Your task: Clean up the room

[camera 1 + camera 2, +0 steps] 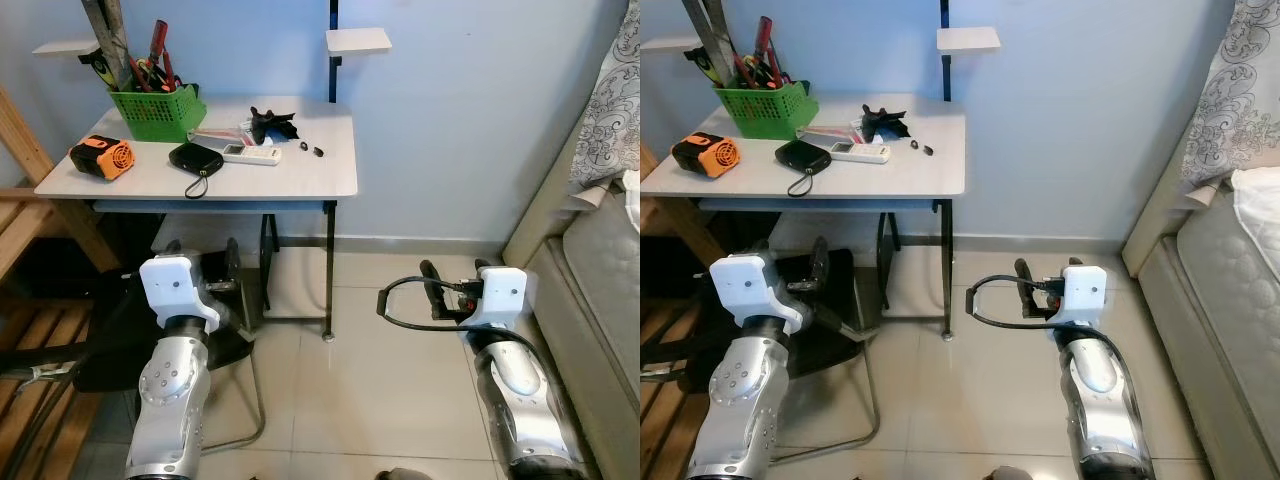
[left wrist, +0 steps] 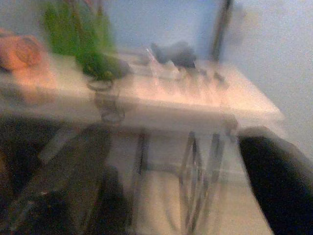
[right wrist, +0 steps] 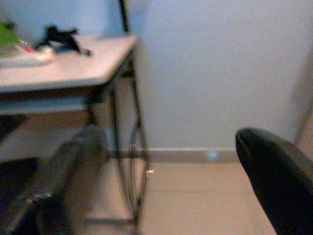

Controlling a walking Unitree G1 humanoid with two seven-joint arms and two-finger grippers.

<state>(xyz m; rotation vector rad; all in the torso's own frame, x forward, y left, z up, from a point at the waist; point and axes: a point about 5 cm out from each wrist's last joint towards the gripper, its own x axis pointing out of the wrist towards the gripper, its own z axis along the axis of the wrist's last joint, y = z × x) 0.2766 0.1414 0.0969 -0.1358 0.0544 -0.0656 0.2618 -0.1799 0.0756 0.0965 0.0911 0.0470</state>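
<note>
Clutter waits on the white surface (image 1: 330, 175) against the blue wall: a white remote control (image 1: 250, 154), likely light, rigid and slick, best pinched across its narrow sides; beside it a black pouch (image 1: 195, 158), probably soft, with a wrist loop to hook; behind, a green basket (image 1: 156, 112) of tools. Both the left claw (image 1: 232, 272) and right claw (image 1: 433, 290) hover before the surface, well above its height, fingers parted and empty.

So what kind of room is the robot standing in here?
Probably a bedroom doubling as a workspace: a bed with a patterned curtain along the right, a small white desk, and a green basket of hand tools.
</note>
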